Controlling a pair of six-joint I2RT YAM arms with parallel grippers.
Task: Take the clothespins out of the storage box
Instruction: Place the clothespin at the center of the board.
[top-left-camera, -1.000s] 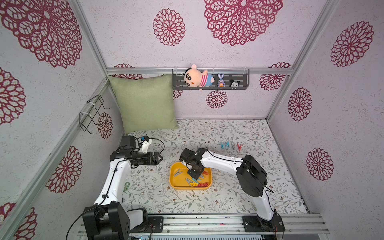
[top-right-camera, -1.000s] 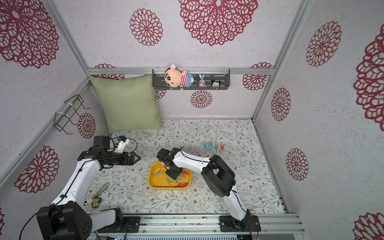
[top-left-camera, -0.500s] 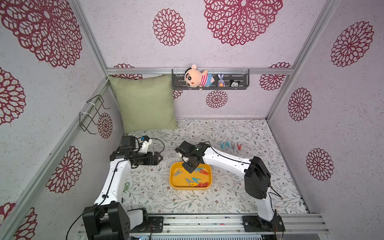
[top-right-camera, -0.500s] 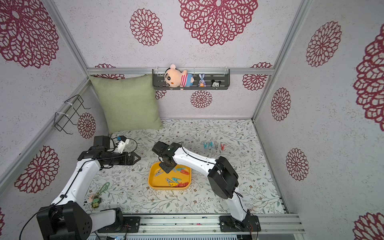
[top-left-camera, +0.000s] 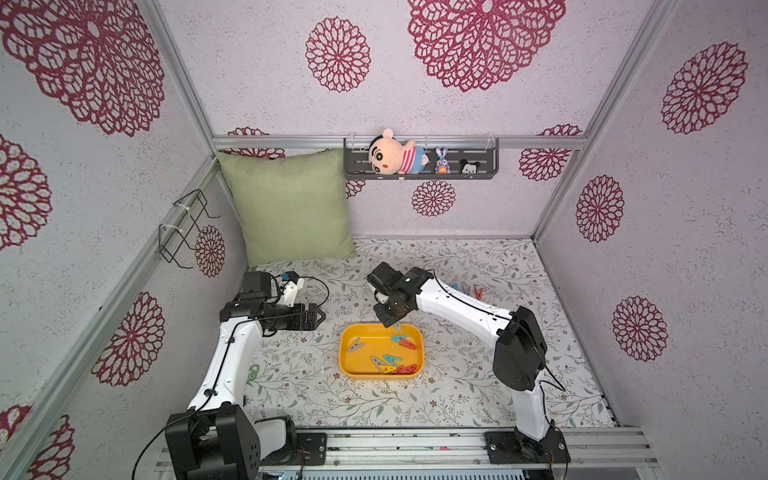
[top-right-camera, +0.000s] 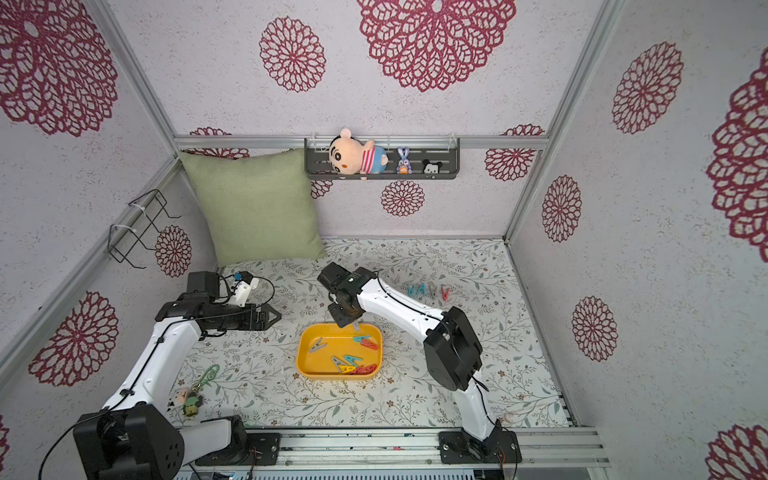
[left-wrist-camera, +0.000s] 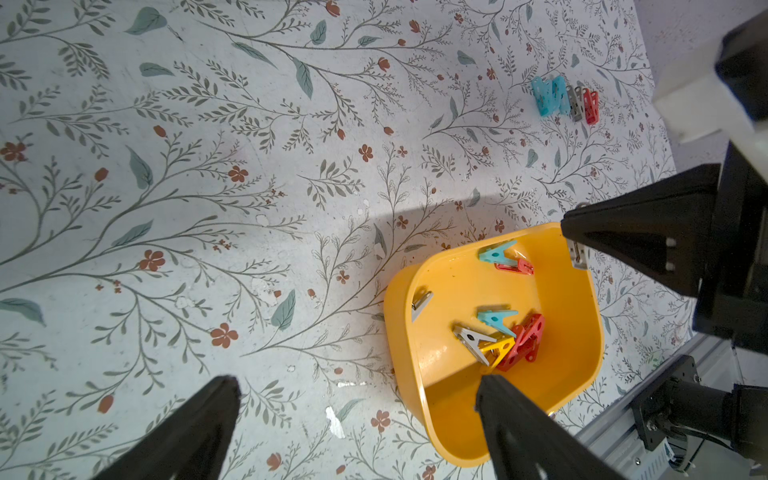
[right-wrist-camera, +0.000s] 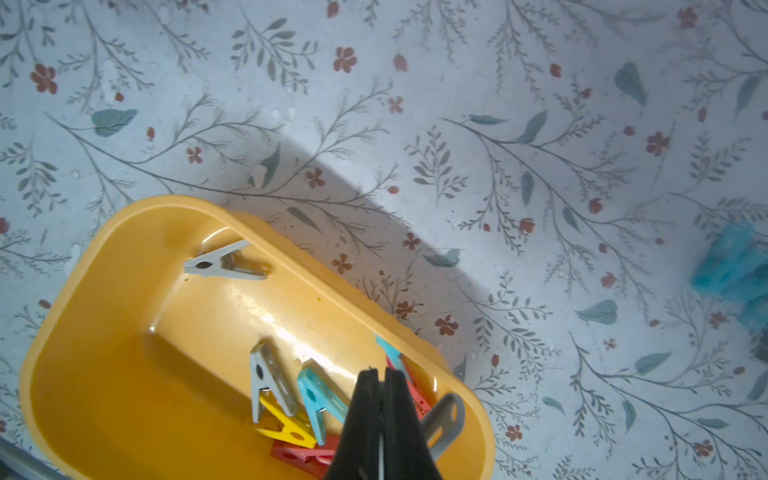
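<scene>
glossy plastic storage box (top-left-camera: 354, 362), matt cloth pillow (top-left-camera: 291, 208).

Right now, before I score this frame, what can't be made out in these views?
Right wrist: blue clothespins on the table, blurred and cut by the edge.
Right wrist: red clothespins in the storage box, partly behind the right end effector, shut on a grey clothespin.
Both top views: that grey clothespin, too small to show its grip.
Left wrist: part of the storage box, behind a finger of the open left end effector.
</scene>
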